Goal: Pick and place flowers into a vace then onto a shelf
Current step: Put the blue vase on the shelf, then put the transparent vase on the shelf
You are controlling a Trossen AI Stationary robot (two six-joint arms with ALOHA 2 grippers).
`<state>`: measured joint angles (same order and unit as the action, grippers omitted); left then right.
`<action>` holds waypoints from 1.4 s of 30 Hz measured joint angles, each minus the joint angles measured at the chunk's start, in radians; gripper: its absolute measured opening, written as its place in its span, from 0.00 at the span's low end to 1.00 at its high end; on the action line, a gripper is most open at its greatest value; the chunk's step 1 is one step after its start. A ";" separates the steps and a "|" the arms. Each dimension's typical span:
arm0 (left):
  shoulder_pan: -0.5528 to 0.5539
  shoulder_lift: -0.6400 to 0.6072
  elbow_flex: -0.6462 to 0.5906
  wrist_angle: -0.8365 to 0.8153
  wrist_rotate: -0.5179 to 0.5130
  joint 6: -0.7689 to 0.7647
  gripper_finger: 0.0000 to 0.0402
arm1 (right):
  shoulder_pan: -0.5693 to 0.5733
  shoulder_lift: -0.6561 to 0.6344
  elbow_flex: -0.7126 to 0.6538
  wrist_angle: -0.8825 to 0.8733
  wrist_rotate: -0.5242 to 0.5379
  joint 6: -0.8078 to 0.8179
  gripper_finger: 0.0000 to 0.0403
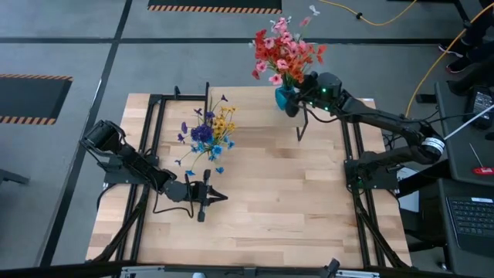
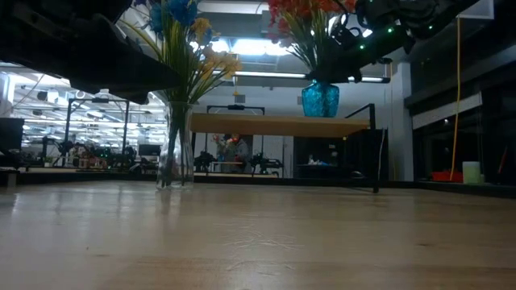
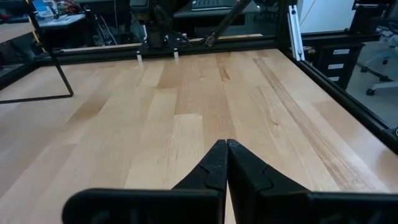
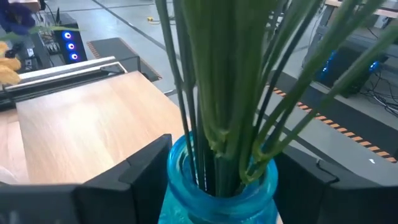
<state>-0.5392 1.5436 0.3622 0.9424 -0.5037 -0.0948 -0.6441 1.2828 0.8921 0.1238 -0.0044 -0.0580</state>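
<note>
Red and pink flowers stand in a blue glass vase, whose base rests on the shelf's plank at the table's far side. My right gripper comes level from the right. It is open, one finger on each side of the vase's neck, with the green stems rising between the fingers. My left gripper is shut on nothing, low over the table near the left front. It also shows in the left wrist view. My right gripper has its fingers close beside the blue vase's neck, level, from the table's right. I cannot tell whether they touch the glass. The vase stands upright on the shelf.
A clear glass vase with blue, purple and yellow flowers stands on the table left of the middle, in front of the shelf's left end. The shelf's thin black legs reach down to the table. Bare wood lies toward the near edge.
</note>
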 joint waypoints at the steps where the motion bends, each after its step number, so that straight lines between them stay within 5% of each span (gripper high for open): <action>1: 0.000 0.000 0.000 0.000 0.000 0.000 0.00 | 0.000 -0.007 0.000 -0.006 0.000 0.001 0.60; 30: 0.000 0.000 0.000 0.000 0.004 0.000 0.01 | 0.000 -0.113 0.000 -0.133 -0.024 -0.031 0.60; 42: 0.000 0.000 0.000 0.001 0.004 0.001 0.01 | 0.000 -0.257 -0.001 -0.277 -0.024 -0.028 0.60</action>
<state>-0.5396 1.5436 0.3622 0.9432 -0.4995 -0.0940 -0.6437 1.0262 0.8913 -0.1531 -0.0280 -0.0860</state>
